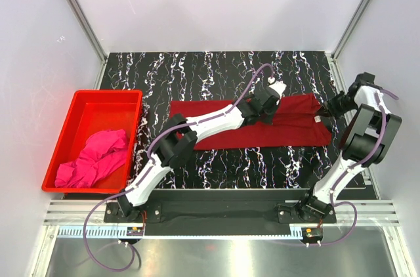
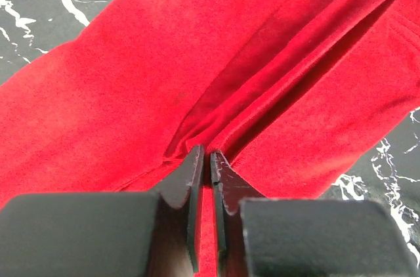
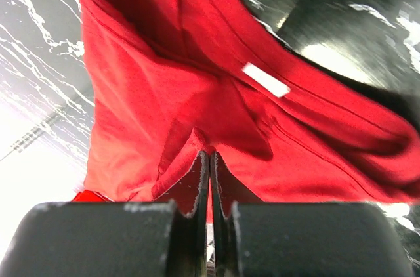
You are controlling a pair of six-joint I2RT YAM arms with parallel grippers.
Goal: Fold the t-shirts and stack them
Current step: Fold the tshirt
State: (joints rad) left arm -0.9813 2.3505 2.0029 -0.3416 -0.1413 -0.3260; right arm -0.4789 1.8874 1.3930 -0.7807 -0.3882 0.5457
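Crimson t-shirt [image 3: 141, 93] bears a white neck label [image 3: 266, 80], seemingly blank though blurred.

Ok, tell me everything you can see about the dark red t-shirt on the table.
The red t-shirt is soft, matte cloth. It lies lengthwise across the middle of the black marbled table, folded into a long strip. Its left part lies flat and its right part is creased. A small white label shows inside the neck, at the right end. The left gripper pinches a raised fold near the middle, and the right gripper pinches cloth by the neck.
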